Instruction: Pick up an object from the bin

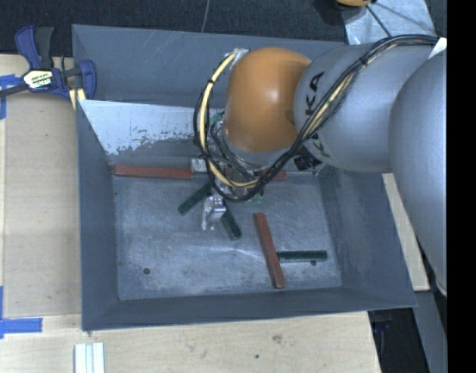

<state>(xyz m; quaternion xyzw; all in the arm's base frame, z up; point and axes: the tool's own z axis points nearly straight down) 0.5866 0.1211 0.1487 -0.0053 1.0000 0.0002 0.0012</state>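
Observation:
My gripper (212,214) hangs low over the middle of the bin floor, its silvery fingertips just under the orange wrist cover. Dark green sticks lie right at it: one (194,200) slants off to the upper left, another (231,225) slants to the lower right. I cannot make out whether either stick is between the fingers. A reddish-brown stick (267,249) lies just right of the gripper, running toward the front.
A long reddish-brown stick (152,172) lies along the back wall at the left. A dark green stick (302,256) lies flat at the front right beside the brown one. The arm and its cables cover the bin's back right.

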